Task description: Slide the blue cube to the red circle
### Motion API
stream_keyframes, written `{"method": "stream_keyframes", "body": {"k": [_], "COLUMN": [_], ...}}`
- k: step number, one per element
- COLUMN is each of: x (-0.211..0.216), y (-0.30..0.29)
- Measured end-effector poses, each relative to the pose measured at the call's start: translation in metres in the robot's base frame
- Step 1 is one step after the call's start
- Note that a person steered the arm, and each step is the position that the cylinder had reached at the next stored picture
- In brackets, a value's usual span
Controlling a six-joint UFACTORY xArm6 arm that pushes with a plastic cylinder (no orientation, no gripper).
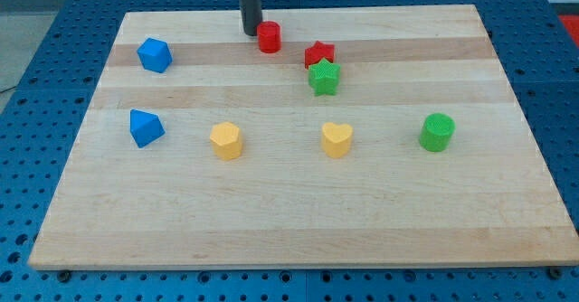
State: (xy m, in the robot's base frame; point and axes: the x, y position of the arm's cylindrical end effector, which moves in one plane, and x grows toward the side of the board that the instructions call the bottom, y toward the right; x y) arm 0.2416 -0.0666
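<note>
Spreading across the wooden tabletop [298,221], a near row holds a blue block [146,127], yellow block [226,141], yellow heart [336,140] and green cylinder [438,132]. Farther back, the green star [324,78] touches the red star [318,55]. At the far edge, my tip [251,33] sits just left of the red circle [269,37]; there is no pincer, nothing is held. The blue cube [155,55] lies well left, path apparently clear.

Along the view's top
My tip [251,33] just left of red circle [269,37]; blue cube [155,55] well apart toward the view's left, red star [318,53] near on the right.
</note>
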Motion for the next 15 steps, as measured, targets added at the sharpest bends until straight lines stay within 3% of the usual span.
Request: {"method": "stream_keyframes", "body": {"k": [2,3,4,7,8,9,10,12,13,14,15], "x": [0.014,-0.003,-0.015,-0.015,-0.009,-0.005,-0.004,0.08,0.079,0.051,0.045], "y": [0.016,-0.021,-0.103,-0.15,-0.218,-0.238,-0.238,-0.221,-0.184,-0.125,-0.103]}}
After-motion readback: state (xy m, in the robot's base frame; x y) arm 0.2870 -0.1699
